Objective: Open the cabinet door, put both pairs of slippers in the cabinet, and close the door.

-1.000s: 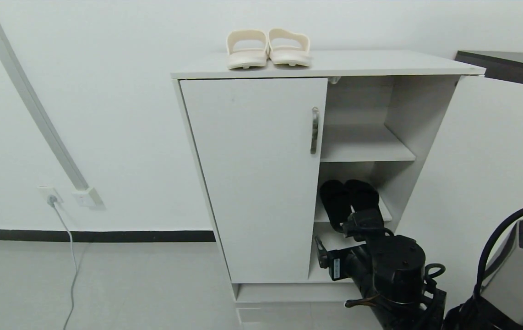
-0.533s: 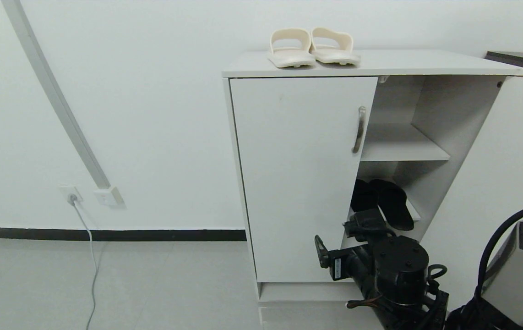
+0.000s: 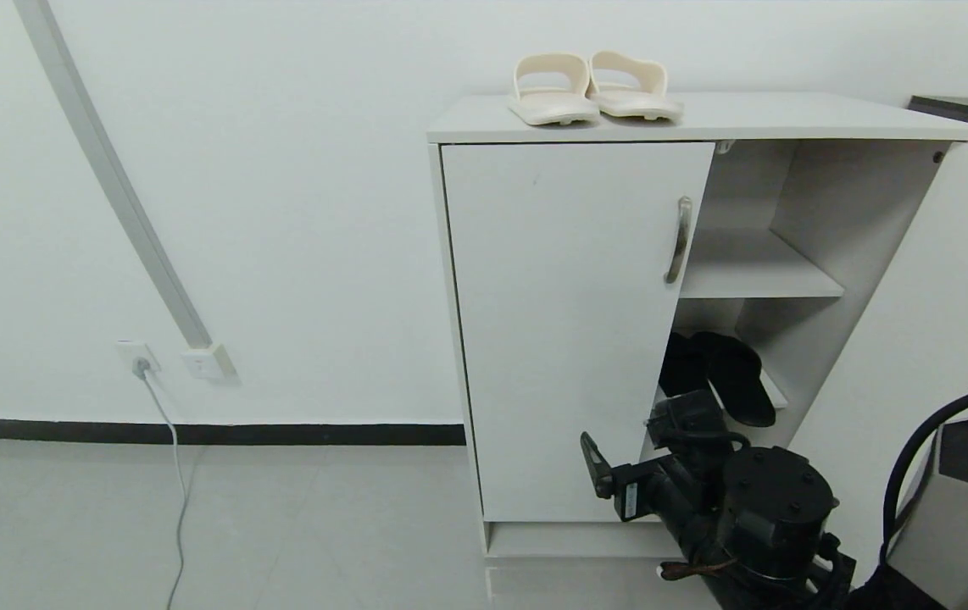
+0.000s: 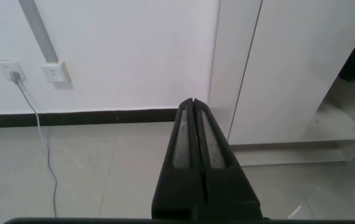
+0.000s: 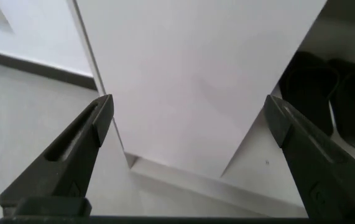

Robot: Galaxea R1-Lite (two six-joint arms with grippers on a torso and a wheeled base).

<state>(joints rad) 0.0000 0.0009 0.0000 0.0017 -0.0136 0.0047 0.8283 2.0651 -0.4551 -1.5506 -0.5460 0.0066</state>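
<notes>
So the cabinet (image 3: 789,114) sits right of center in the head view. Its left door (image 3: 569,322) is closed, with the metal handle (image 3: 680,240) on its inner edge, and the right door (image 3: 942,296) is swung wide open toward the right edge of the frame. The beige slippers (image 3: 596,87) are side by side on the cabinet top, near the upper middle of the frame. The black slippers (image 3: 726,377) are inside on the middle shelf, partly tucked behind the closed door, and the upper shelf (image 3: 755,275) has nothing on it.

The right arm (image 3: 747,500) is at the lower right, low in front of the cabinet. The right hand (image 5: 188,102) is spread wide open and gripping nothing — it faces the bottom part of the closed door, with the black pair just off to one side. The left hand (image 4: 193,106) is clamped closed, fingers pressed flat together and empty, pointing ahead toward the wall by the cabinet's left side.

A wall socket (image 3: 138,356) sits at the lower left — its cable (image 3: 175,474) trails down to the floor.
</notes>
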